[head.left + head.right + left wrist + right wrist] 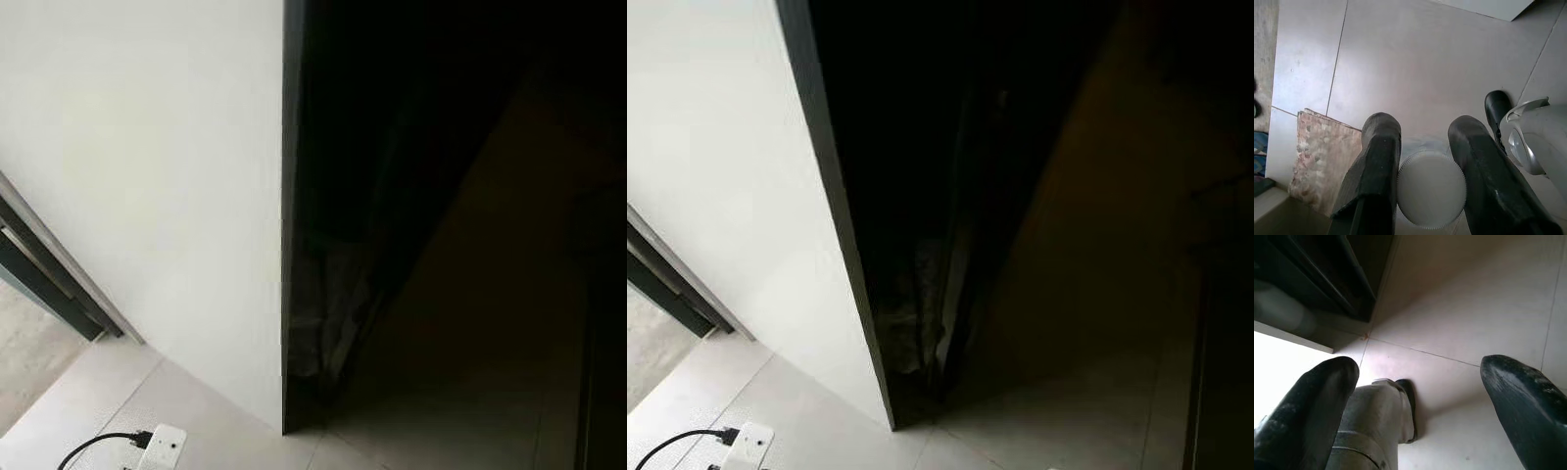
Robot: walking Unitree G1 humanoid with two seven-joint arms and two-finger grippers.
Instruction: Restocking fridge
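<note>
Nearest you, the left gripper (1422, 161) pinches a round white ribbed-edged cap (1431, 190) between its matte black fingers — the cap tops a clear bottle whose body you can barely make out. Beyond it lie smooth pale floor tiles (1415, 63), with a worn patterned mat (1322, 156) at nine o'clock. The right gripper (1420, 382) stands spread wide, holding nothing, over open tile. From the head, the left gripper's white housing shows at seven o'clock; farther off, a white panel (147, 176) ends in a dark vertical edge (290, 215) — past it, a deep shadowed gap.

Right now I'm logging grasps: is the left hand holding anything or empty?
Holding. The left hand has its two black fingers closed against a round white ribbed cap.
</note>
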